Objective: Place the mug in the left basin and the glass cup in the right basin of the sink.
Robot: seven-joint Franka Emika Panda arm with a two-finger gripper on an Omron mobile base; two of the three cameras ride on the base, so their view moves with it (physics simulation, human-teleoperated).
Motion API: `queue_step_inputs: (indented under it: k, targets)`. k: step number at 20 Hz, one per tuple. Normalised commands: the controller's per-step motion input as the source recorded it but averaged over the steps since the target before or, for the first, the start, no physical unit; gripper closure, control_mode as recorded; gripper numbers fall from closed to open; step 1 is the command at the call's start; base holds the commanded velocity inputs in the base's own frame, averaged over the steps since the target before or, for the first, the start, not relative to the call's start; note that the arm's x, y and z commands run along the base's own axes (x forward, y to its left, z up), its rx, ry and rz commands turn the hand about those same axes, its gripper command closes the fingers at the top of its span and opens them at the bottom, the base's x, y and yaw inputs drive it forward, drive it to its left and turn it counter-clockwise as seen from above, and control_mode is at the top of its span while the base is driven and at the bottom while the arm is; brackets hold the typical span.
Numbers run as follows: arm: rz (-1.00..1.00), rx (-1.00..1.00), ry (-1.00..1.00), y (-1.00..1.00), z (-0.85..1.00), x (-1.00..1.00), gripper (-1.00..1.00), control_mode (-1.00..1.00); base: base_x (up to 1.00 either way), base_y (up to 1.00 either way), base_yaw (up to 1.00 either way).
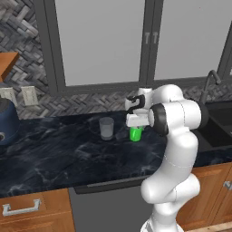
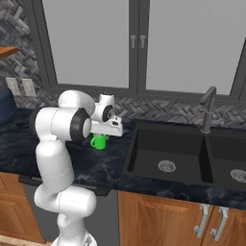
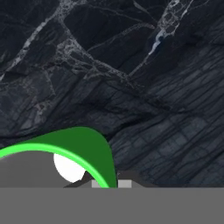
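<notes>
Fingers (image 1: 135, 128) closed on the mug (image 1: 135, 134): in the left base view they come straight down onto its top, only the green lower body showing beneath the hand. Mug stands on the worktop (image 1: 54, 154), at about 3 o'clock from the glass cup (image 1: 106, 128), near it but apart. Cup upright, open end up, long axis vertical. Sink (image 1: 219, 122) at the far right edge, well apart from both.

Right base view: fingers (image 2: 102, 135) sit low over the mug (image 2: 98, 142), partly hidden by the arm. Mug upright, long axis vertical; handle appears to stick out toward 9 o'clock, away from the sink (image 2: 192, 149). Left basin (image 2: 144, 158) holds nothing but its drain; right basin (image 2: 223, 166) likewise, as far as the frame reaches.

Hand view: green rim of the mug (image 3: 94, 153) curves across the lower left, white inside showing below it, dark marbled worktop (image 3: 153, 87) beyond. The fingers appear to pinch the wall at about 6 o'clock of the view; contact itself sits at the frame's edge.

Progress, by judgement: early. Mug gripped but not lifted, base apparently on the worktop. Left to do: carry mug to left basin, then fetch cup to right basin.
</notes>
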Motion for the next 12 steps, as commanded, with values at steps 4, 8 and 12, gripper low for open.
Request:
queue_step_inputs:
  k: [4,8,12]
  targets:
    - [0.00,0.00,0.00,-0.01,0.11,-0.09,1.00,-1.00,0.00,0.00,0.00]
    - [0.00,0.00,0.00,0.00,0.16,-0.04,1.00,-1.00,0.00,0.00,0.00]
    - [0.00,0.00,0.00,0.00,0.16,-0.01,1.00,-1.00,0.00,0.00,0.00]
